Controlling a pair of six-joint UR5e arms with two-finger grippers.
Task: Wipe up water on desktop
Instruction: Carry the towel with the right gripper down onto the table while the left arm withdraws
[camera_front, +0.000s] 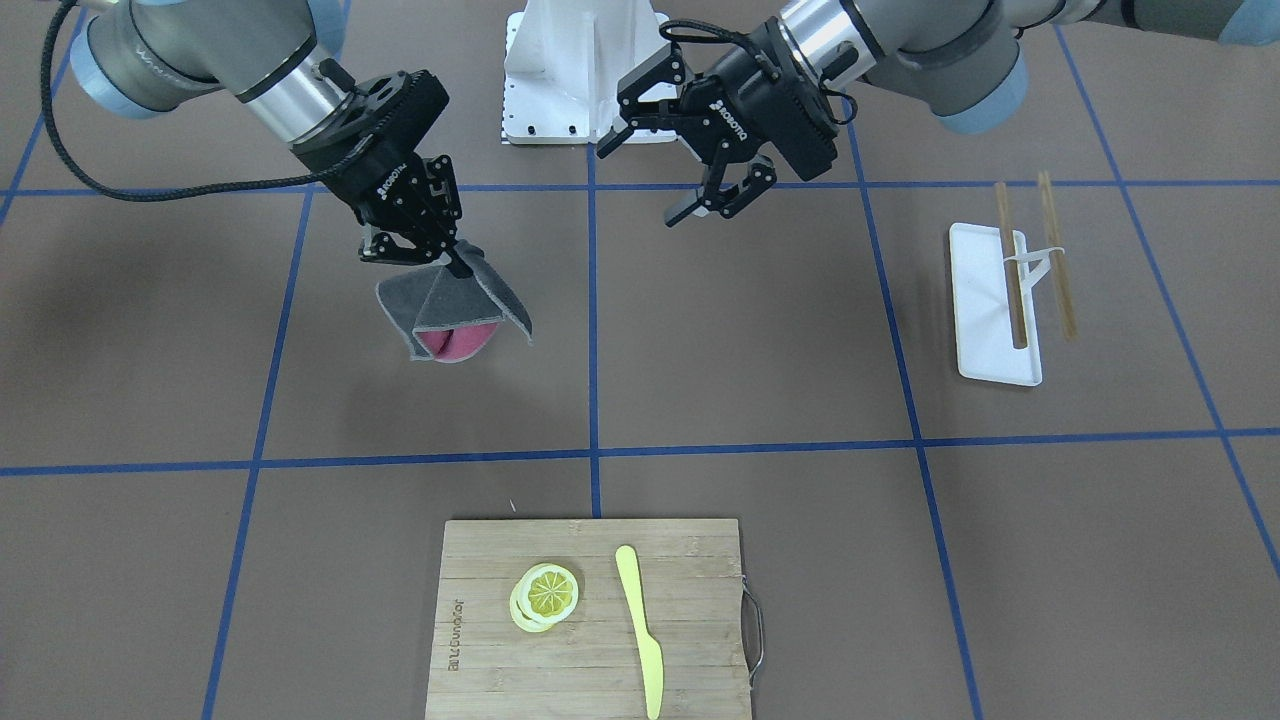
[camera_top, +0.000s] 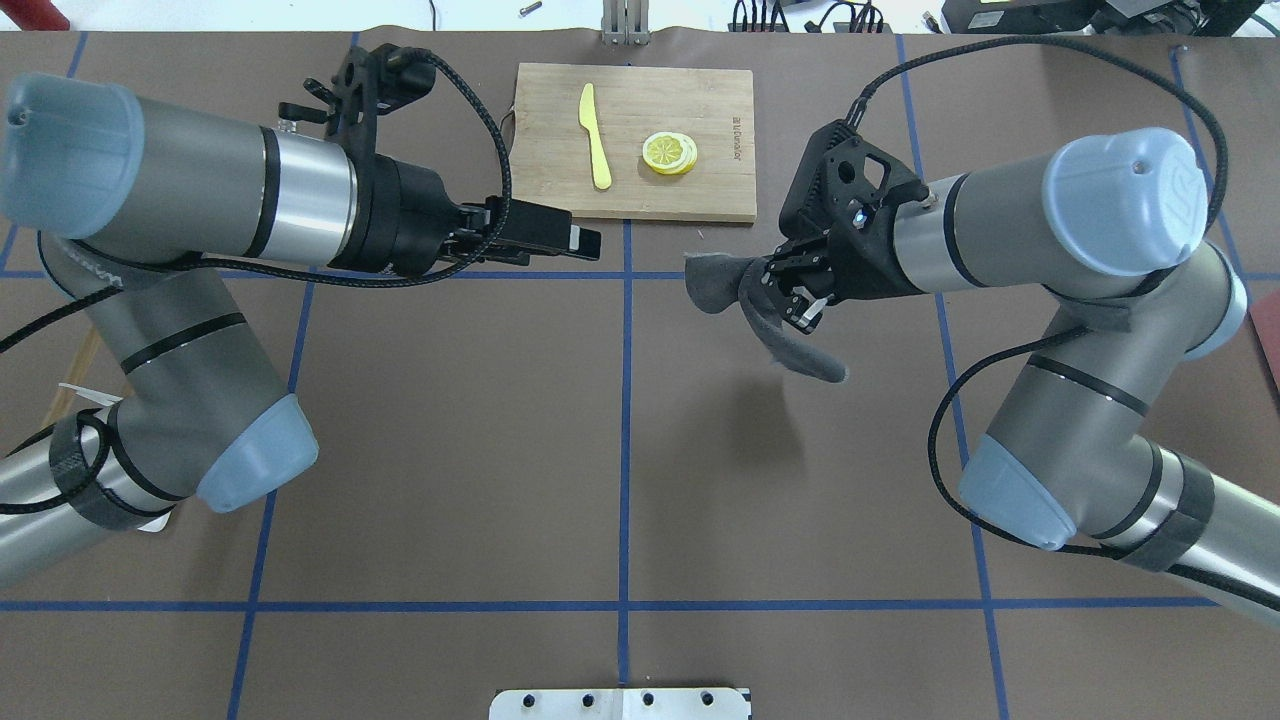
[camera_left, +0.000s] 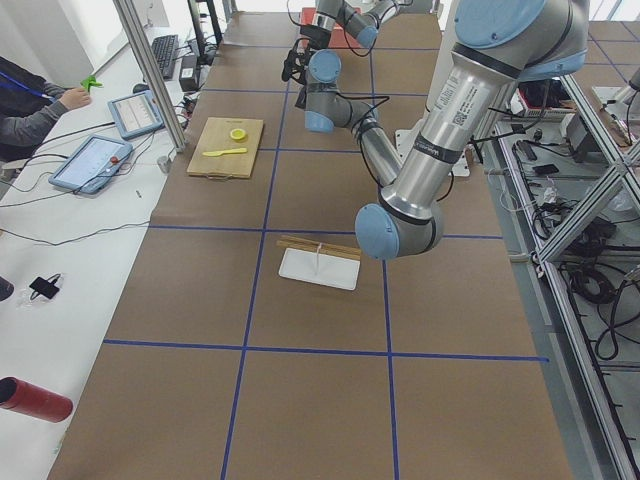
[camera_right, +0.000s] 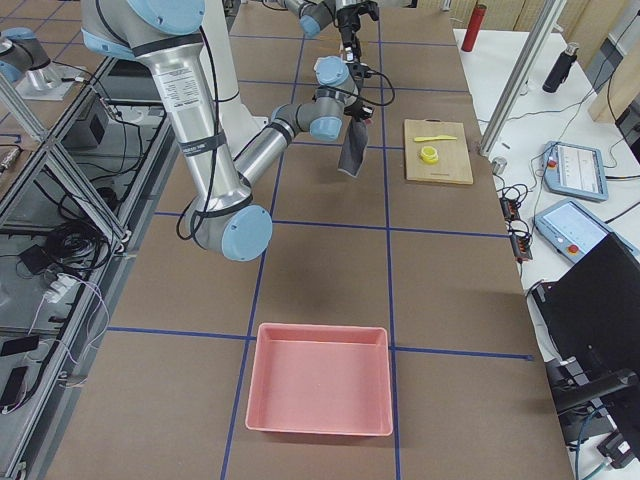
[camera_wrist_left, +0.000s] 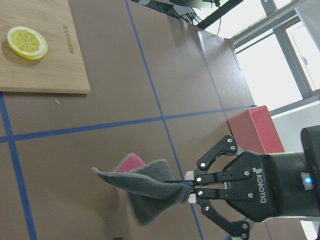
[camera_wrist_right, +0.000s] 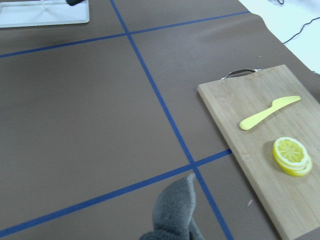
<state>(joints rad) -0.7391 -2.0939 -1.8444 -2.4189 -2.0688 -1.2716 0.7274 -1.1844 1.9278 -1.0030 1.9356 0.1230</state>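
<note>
A grey cloth (camera_front: 455, 315) is pinched by the right pincer (camera_front: 452, 262) and is hung below it, clear of the desktop (camera_front: 750, 350), which is seen under both pincers. The left pincer (camera_front: 640, 182) is held spread, near the cloth.

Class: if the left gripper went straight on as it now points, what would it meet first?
The open left gripper would probably meet the grey folded cloth pinched in the right gripper; depth is uncertain.
</note>
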